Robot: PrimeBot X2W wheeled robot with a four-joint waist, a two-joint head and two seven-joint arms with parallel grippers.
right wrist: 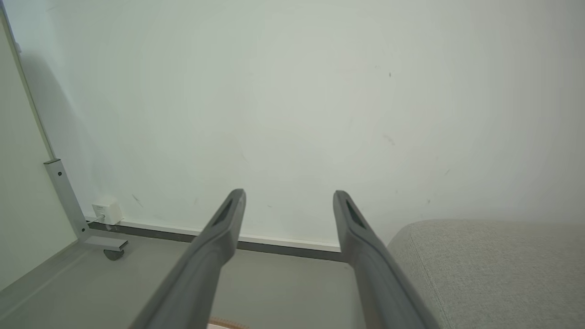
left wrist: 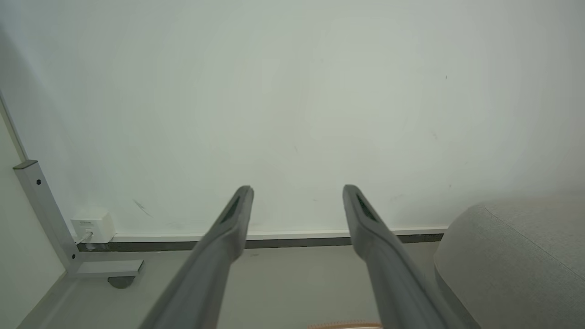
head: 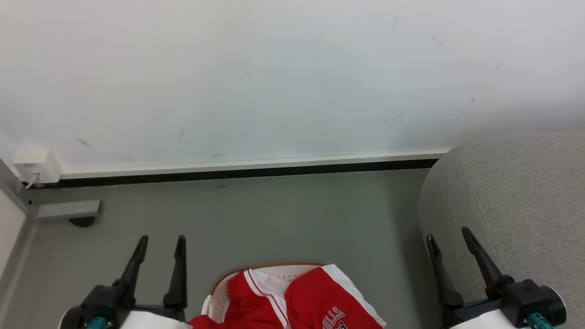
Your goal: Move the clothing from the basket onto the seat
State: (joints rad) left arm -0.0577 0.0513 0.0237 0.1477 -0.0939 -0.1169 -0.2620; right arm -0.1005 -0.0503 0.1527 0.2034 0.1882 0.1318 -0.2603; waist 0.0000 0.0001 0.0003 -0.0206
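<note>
Basket [head: 218, 297] perforated plastic; clothing [head: 315, 299] smooth red cloth; seat [head: 521, 205] matt woven fabric.

Left gripper [left wrist: 297, 194] with two dark fingers spread wide apart, pale wall [left wrist: 292, 91] ahead (faintly scuffed), white socket box [left wrist: 93, 225] low at left beside a grey metal post [left wrist: 43, 205], light-grey seat [left wrist: 516, 260] at right, brown-rimmed sliver of the basket [left wrist: 345, 325] at the bottom edge
</note>
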